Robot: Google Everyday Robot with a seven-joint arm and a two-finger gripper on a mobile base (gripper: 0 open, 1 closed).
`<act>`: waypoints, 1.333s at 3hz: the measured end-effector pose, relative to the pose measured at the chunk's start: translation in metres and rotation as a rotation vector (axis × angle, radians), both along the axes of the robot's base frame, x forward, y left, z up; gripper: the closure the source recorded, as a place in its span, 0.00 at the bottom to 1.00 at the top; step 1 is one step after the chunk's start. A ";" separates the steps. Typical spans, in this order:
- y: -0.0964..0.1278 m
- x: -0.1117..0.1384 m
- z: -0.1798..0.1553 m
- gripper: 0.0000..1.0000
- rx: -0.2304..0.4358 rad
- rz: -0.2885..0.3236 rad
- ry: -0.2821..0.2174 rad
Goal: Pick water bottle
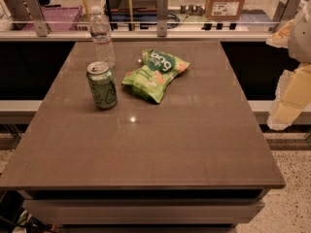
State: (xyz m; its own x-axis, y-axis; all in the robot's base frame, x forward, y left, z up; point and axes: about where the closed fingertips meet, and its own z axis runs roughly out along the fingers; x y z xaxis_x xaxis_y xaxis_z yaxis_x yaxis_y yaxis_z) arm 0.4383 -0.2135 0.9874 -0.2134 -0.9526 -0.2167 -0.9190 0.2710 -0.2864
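The water bottle (102,35) stands just behind the green soda can (102,85). The gripper (291,98) hangs far right of the can, well apart from the bottle; it is open.

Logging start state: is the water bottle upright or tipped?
Upright: the water bottle stands cap-up on the table, behind the green can. The gripper hangs off the table, at the view's right edge.

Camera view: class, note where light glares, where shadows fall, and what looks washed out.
Camera view: warm, dim light; one small glare spot on the table, in front of the can; soft shadows hug the can and chip bag; the water bottle shows faint highlights; the gripper, at the right edge beside the table, looks pale and washed out.
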 end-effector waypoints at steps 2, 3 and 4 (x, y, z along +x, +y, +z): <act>0.004 0.010 0.007 0.00 0.045 -0.021 -0.031; 0.018 0.031 0.011 0.00 0.153 -0.045 -0.051; 0.037 0.054 0.017 0.00 0.296 -0.056 -0.082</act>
